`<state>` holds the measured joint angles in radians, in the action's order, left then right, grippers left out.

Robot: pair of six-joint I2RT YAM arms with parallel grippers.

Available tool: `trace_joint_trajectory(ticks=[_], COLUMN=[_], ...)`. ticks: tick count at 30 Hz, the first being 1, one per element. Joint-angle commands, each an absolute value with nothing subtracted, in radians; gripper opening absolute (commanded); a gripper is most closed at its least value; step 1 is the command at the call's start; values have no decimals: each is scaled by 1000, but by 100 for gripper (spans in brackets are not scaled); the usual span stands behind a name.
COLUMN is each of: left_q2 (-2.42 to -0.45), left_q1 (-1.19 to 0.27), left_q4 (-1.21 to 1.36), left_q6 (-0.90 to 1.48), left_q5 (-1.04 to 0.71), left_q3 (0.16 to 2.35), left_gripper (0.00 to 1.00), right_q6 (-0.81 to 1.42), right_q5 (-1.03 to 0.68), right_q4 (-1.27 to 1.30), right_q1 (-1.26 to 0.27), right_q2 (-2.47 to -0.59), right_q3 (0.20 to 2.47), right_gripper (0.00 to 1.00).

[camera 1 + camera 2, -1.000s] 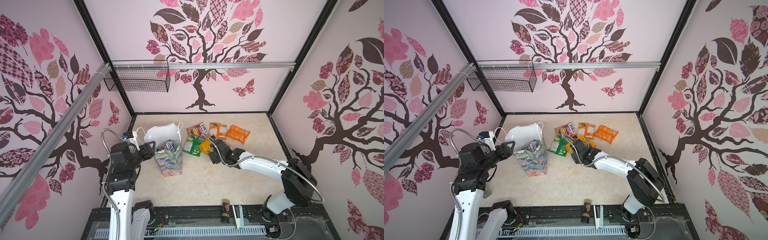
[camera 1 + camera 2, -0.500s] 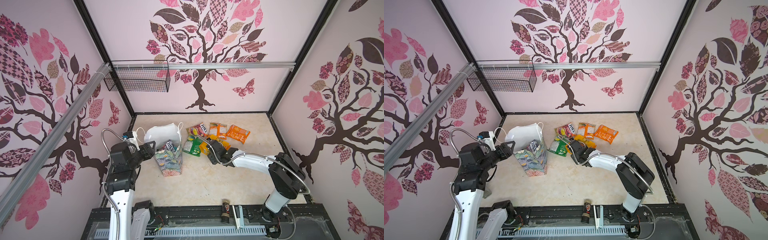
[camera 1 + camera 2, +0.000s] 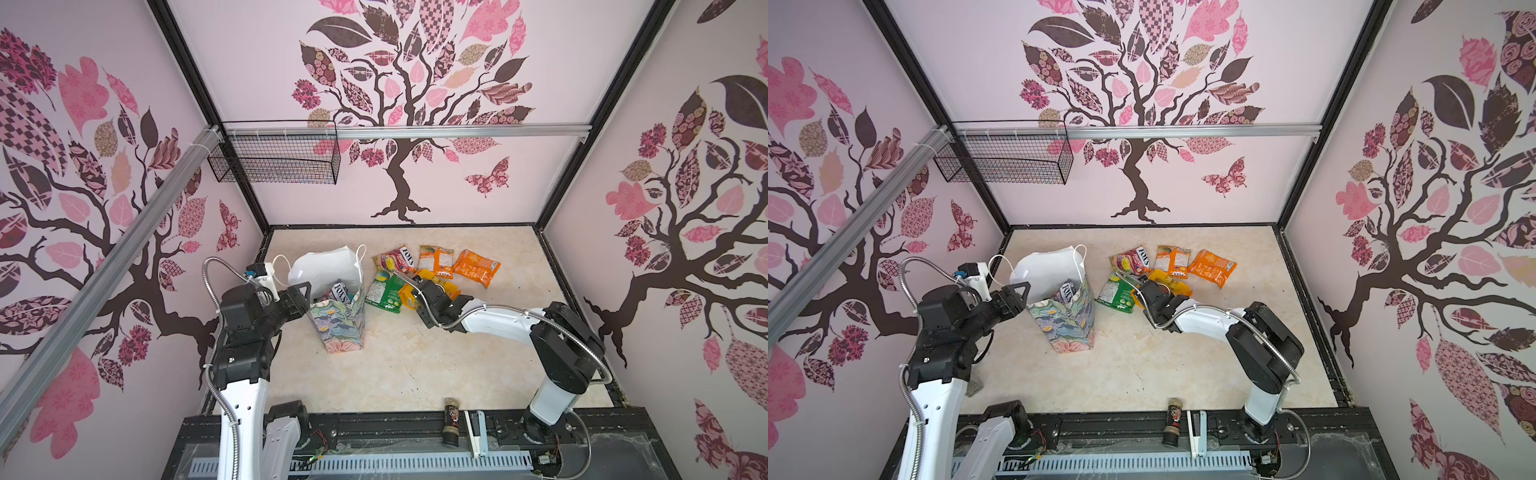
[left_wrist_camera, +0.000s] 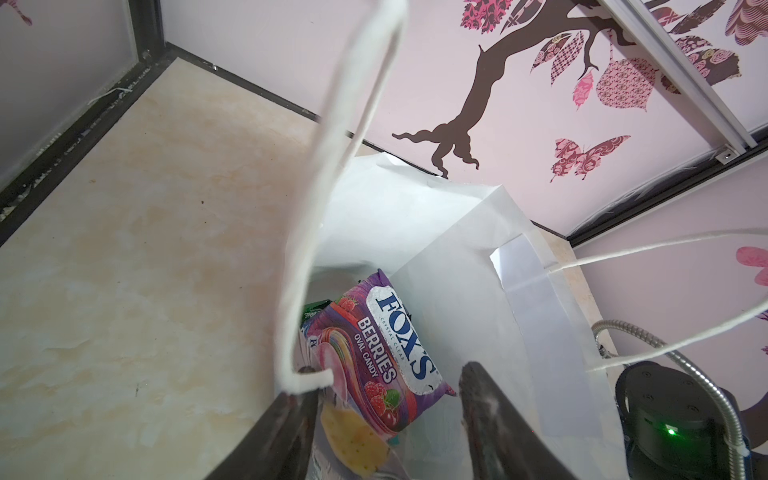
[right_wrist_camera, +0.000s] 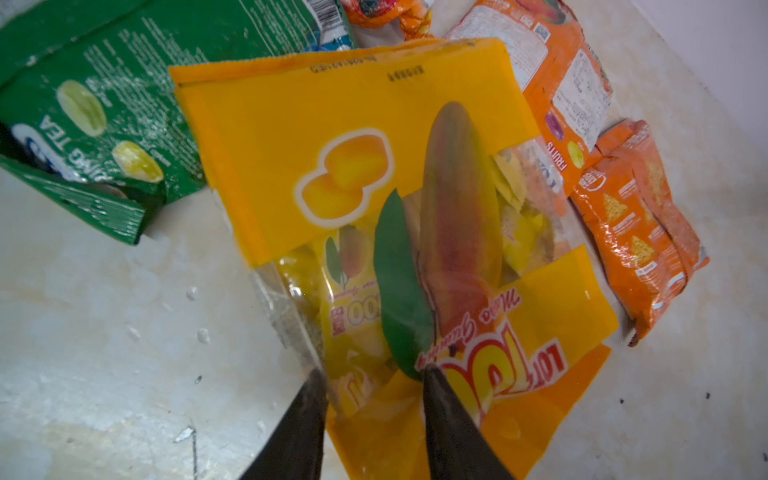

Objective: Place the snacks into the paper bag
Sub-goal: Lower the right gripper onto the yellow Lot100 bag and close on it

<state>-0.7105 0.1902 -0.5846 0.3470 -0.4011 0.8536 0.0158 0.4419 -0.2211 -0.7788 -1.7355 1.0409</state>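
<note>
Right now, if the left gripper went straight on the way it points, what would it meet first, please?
Most likely the purple FOX'S packet inside the paper bag; the left gripper points into its mouth.

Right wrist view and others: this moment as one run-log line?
left gripper: fingers apart at paper bag mouth | right gripper: fingers straddle yellow mango packet, grip unconfirmed | paper bag: FOX'S Berries packet inside

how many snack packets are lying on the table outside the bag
5: a green packet nearest the bag, a yellow packet beside it, and behind them a red packet, an orange candy packet and an orange chip packet. More may hide underneath.
</note>
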Motion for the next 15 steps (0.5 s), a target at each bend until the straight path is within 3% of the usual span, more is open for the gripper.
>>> trace_joint_trajectory(ticks=[1, 9, 15], left_q2=[-706, -708, -709], left_q1=[194, 194, 193], left_q4=[-575, -574, -574], left_q6=[346, 346, 346], left_q5=[-397, -397, -395], left_q3=[831, 831, 830], left_gripper=[59, 59, 59], right_q6=[27, 43, 75], right_q5=[456, 456, 439], right_q4=[-230, -237, -336], right_q1=[-773, -767, -767], right_q2=[-1743, -1727, -1685], right_q3=[1045, 1026, 1050], right_gripper=[29, 0, 0])
